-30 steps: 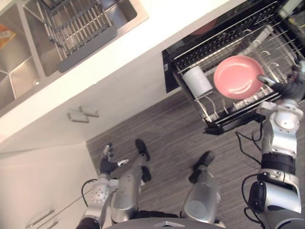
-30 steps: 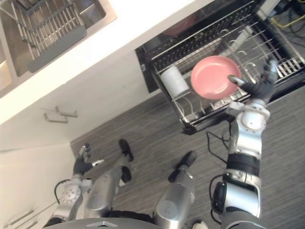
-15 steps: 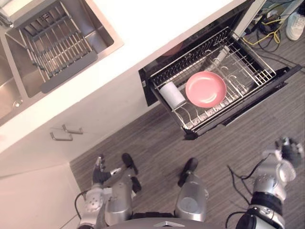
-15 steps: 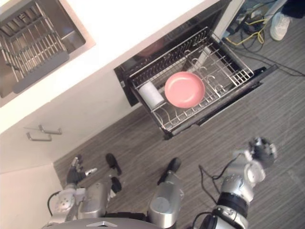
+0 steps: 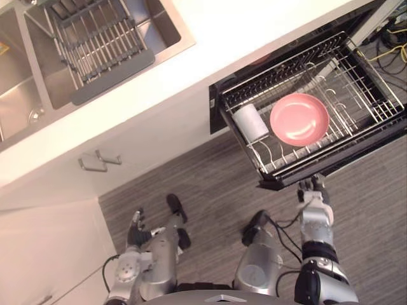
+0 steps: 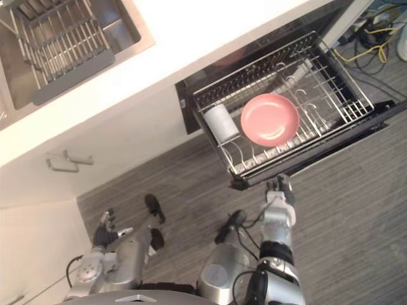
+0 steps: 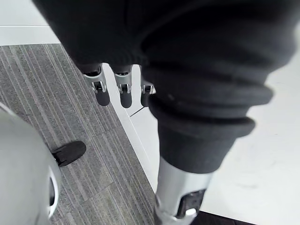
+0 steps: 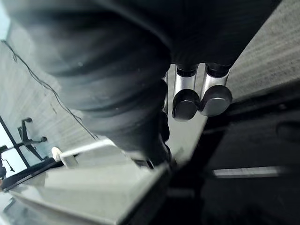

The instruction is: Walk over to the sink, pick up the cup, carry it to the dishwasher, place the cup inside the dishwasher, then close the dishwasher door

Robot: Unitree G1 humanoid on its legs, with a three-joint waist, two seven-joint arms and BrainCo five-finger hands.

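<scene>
While the cup [image 5: 250, 122] rests at the plate's [image 5: 299, 119] nine o'clock, the curled-fingered right hand [image 5: 313, 190] seemingly touches the door [image 5: 362, 146]; the left hand [image 5: 135, 222] hangs loose-fingered.

white cup [image 5: 250, 122] lies beside pink plate [image 5: 299, 119] in dishwasher rack [image 5: 367, 86].
</scene>
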